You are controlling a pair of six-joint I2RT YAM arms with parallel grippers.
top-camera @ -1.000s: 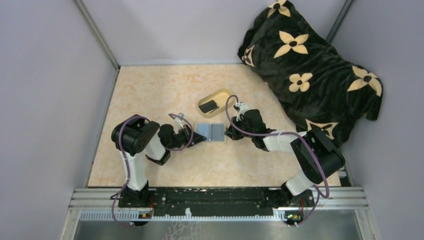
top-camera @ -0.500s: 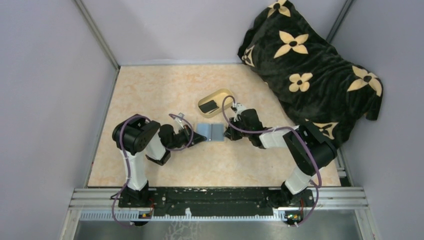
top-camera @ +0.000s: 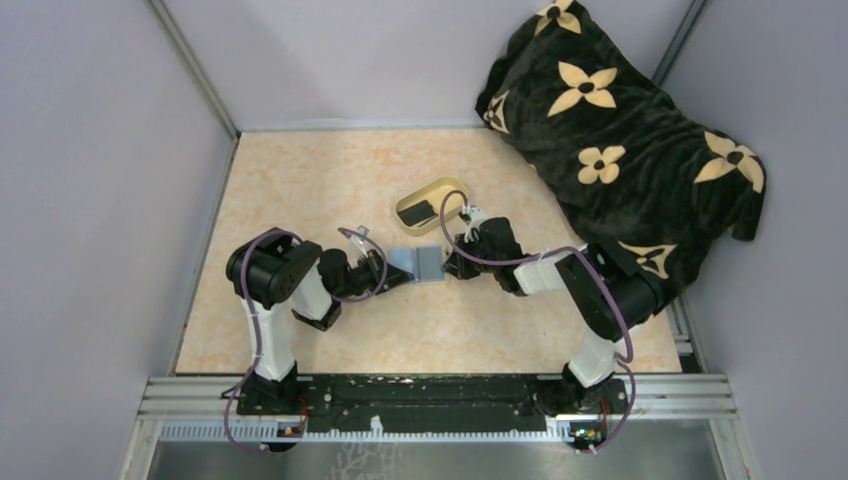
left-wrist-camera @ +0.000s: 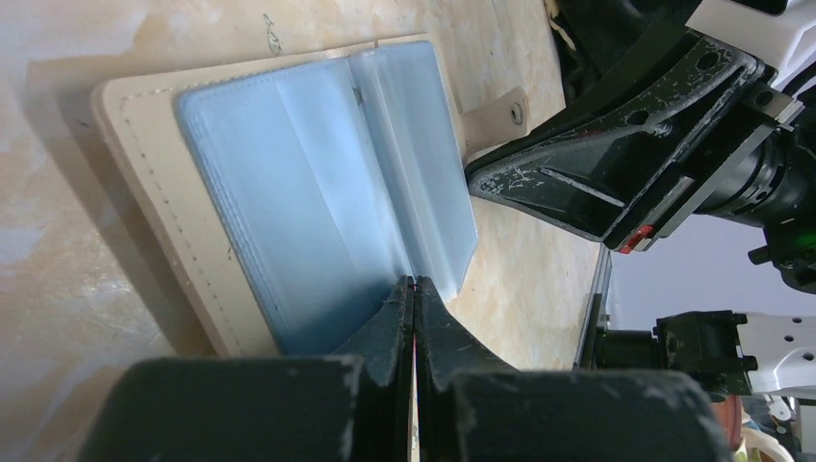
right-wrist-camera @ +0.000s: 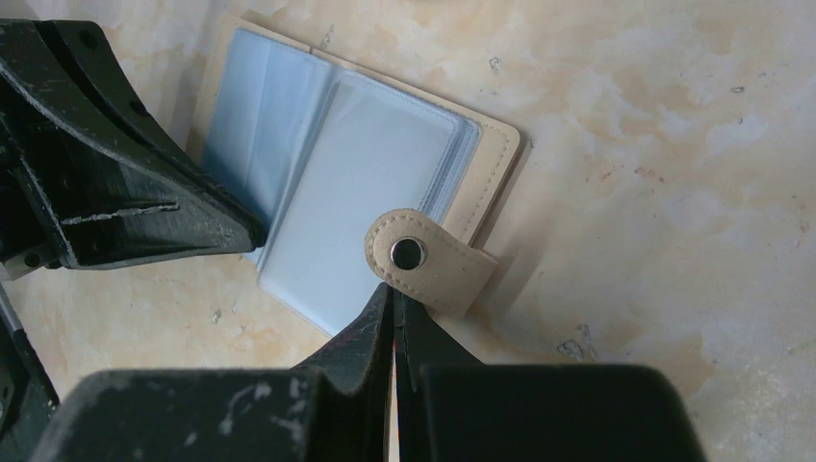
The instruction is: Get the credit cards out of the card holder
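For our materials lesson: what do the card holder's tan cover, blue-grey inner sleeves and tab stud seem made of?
Tan cover: matte leather or imitation, judging by stitch holes. Blue-grey sleeves: glossy translucent plastic, layered. Round tab stud: probably metal, dark and shiny.

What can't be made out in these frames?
Card holder contents: wrist views, layered cloudy sleeves hide any.
Left gripper pinching a sleeve or not: left wrist, own tips cover the contact.
Right gripper on the closing tab: right wrist, same.
How many credit cards in the dish: top view, too small.
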